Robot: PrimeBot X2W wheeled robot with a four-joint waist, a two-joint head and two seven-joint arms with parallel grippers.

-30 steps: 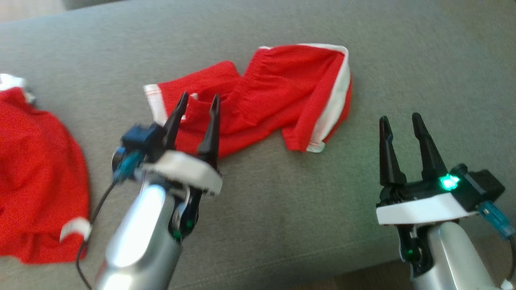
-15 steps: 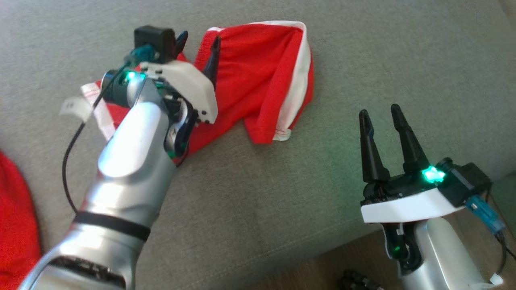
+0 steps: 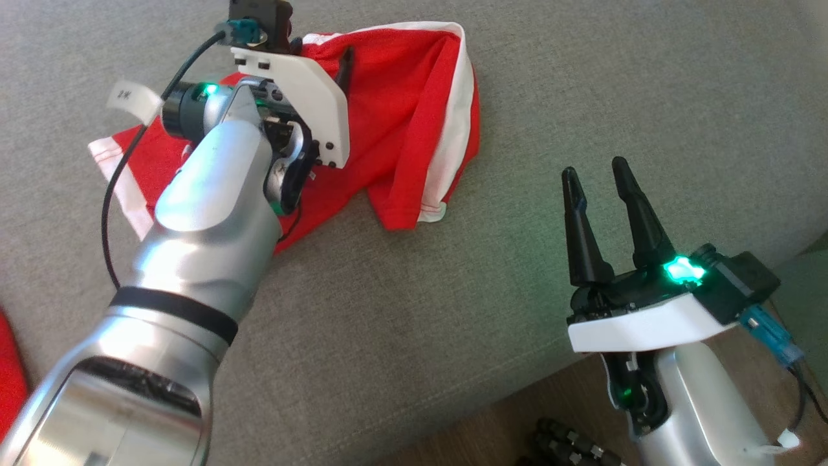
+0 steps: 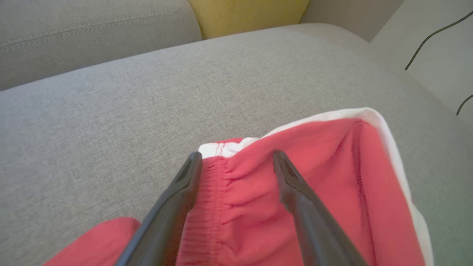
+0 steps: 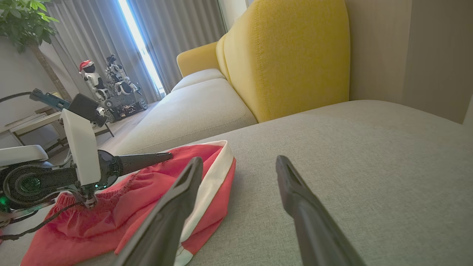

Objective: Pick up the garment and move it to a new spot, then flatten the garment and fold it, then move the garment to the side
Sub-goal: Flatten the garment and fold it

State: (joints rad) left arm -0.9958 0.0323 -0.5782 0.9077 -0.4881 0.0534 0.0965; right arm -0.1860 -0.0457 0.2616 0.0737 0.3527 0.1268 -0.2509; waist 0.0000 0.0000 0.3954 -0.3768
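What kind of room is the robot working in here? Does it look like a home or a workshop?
Most likely a living room, perhaps a staged one. The work surface is a grey sofa seat with a yellow back cushion behind it. Long curtains hang at a bright window, and a leafy plant stands nearby.

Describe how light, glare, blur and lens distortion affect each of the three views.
Head view: glare whitens the silver left forearm, and the lamp on the right gripper tints the couch green. Left wrist view: even light, the garment looks washed-out pink, the fingers of the left gripper blur toward the bottom edge. Right wrist view: the window is blown out and verticals lean.
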